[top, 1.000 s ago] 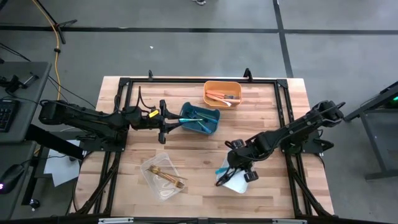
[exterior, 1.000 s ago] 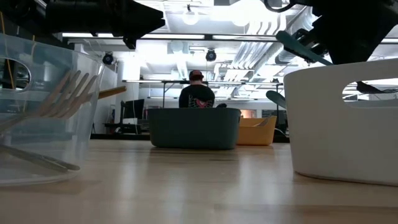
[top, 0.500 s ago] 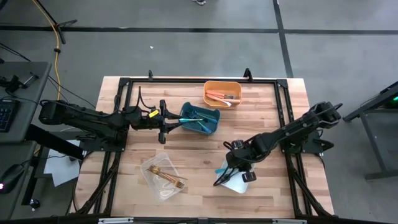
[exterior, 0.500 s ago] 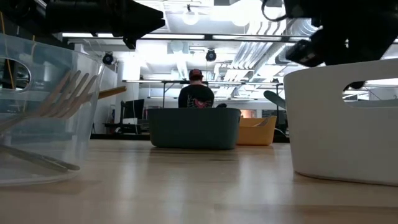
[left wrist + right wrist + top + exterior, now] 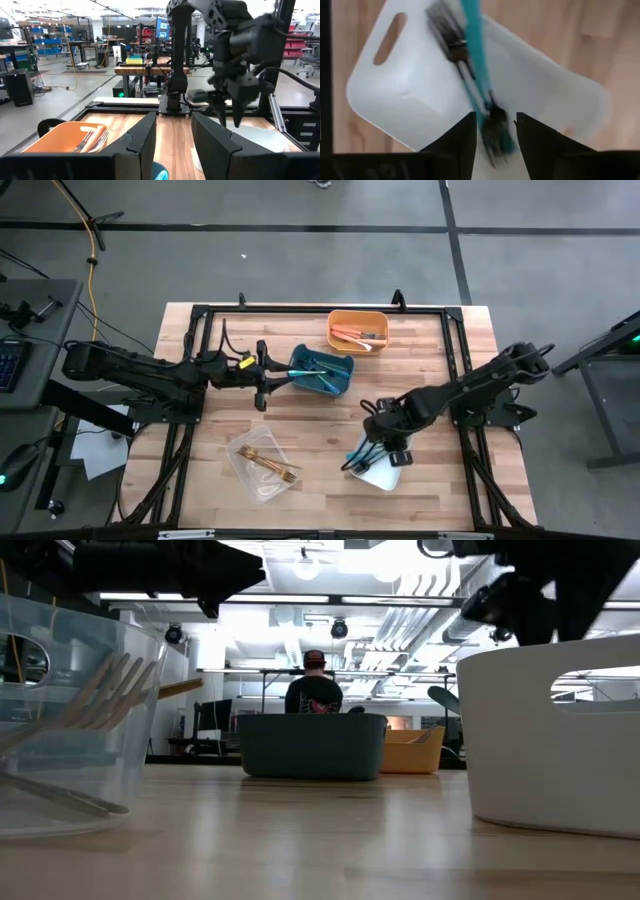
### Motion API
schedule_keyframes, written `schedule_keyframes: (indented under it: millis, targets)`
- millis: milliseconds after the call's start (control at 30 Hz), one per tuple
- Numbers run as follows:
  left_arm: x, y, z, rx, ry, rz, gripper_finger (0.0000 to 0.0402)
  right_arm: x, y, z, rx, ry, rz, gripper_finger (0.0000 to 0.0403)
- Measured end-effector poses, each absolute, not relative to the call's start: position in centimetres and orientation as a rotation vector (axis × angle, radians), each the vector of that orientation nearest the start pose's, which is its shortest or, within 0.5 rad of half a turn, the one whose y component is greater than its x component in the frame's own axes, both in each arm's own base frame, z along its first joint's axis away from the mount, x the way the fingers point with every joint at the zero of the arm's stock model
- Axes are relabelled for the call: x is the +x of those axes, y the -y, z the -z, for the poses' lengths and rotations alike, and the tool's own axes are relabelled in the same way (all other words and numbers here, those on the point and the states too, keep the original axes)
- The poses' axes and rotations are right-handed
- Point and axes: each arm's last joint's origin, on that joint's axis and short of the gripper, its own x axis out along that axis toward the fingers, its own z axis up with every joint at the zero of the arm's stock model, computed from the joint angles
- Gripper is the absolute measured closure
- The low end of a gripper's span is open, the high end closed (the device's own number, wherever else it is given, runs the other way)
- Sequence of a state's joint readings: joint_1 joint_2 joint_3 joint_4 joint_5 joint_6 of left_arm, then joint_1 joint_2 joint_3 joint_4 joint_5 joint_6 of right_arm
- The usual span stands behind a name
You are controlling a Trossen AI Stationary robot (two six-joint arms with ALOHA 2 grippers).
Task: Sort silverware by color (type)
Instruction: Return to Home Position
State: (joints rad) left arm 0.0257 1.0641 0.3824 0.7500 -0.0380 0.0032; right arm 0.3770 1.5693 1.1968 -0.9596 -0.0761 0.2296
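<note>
Right tool: hovering just above the white bin at the near right of the tabletop, pointing down into it.
Right tool state: released, with its fingers standing apart and nothing clamped between them.
Teal forks: lying loose on the white bin's floor, overlapping one another, their dark heads pointing opposite ways. They are sitting directly under the right tool and showing through its gap.
Teal forks from above: showing at the left side of the white bin.
Left tool: hanging at the left edge of the blue bin, around the middle of the tabletop, and facing right.
Left tool state: released, with its fingers parted and holding nothing.
Blue bin contents: teal cutlery is resting inside, lying slantwise.
Orange bin: sitting at the far edge, just beyond the blue bin, with salmon cutlery lying in it.
Clear bin: sitting at the near left, well apart from the white bin, with gold cutlery lying in it.
Low view: gold fork heads are leaning against the clear wall on the left. The white bin's wall is filling the right side.
Room: a person is sitting beyond the tabletop, back turned.
</note>
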Motion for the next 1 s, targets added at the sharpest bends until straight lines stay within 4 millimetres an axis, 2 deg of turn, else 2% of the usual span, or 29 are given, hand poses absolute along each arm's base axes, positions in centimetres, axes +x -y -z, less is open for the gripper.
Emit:
schedule_keyframes:
  millis: [167, 267, 400, 533, 700, 800, 900, 1000]
  targets:
    - [21.2, -0.7, -23.8, 0.003, 0.087, -0.068, 0.0286, 25.2, -9.7, -26.0, -0.072, -1.251, -0.084, 0.0269]
    - [20.6, -0.7, -24.2, 0.003, 0.079, -0.068, 0.0286, 23.3, -8.8, -26.3, -0.077, -1.166, -0.002, 0.0269]
    - [19.6, -0.6, -24.7, 0.003, 0.065, -0.068, 0.0286, 20.2, -7.4, -26.2, 0.007, -1.071, 0.077, 0.0269]
    - [19.0, -0.6, -25.1, 0.005, 0.072, -0.067, 0.0286, 18.3, -6.2, -26.2, 0.06, -0.854, 0.129, 0.0269]
    - [18.7, -0.6, -25.3, 0.049, 0.078, -0.069, 0.0286, 18.2, -4.8, -26.8, 0.027, -0.457, 0.147, 0.0269]
    - [18.0, -0.6, -26.0, 0.056, 0.114, -0.08, 0.0286, 18.6, -3.4, -27.1, 0.012, -0.289, 0.178, 0.0275]
    - [17.0, -0.7, -27.0, 0.058, 0.183, -0.118, 0.0286, 18.9, -2.1, -27.4, 0.03, -0.237, 0.166, 0.0298]
    - [15.6, -0.7, -27.8, 0.057, 0.211, -0.123, 0.0286, 19.2, -0.9, -27.3, 0.078, -0.247, 0.159, 0.0343]
